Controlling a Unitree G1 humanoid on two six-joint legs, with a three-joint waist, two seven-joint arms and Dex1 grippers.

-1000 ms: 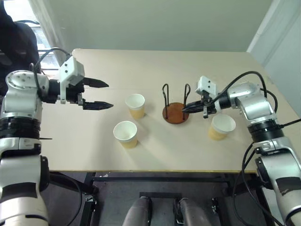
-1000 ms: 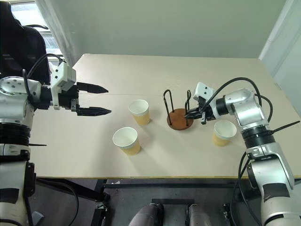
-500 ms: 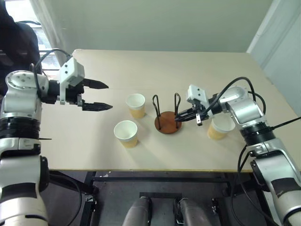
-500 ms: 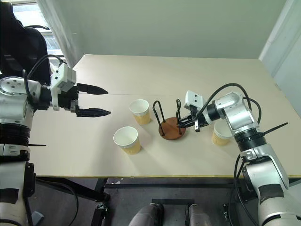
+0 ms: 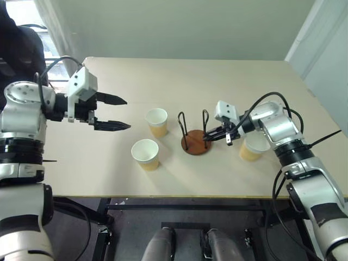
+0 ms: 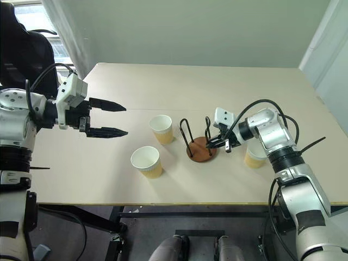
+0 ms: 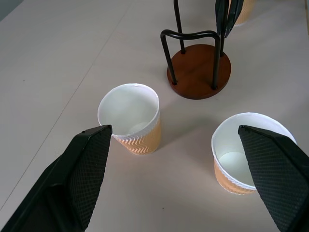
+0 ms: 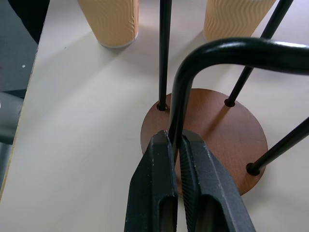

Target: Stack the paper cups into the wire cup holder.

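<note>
Head-camera view of a beige table. At centre frame, the wire cup holder stands upright, one wire loop pinched between the closed fingers of the right gripper. Two paper cups stand left of the holder; a third stands to its right, behind the right arm. At left of frame, the left gripper hovers, fingers spread wide, holding nothing.

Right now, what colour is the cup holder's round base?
Reddish-brown, clearest in the right wrist view: wire cup holder.
</note>
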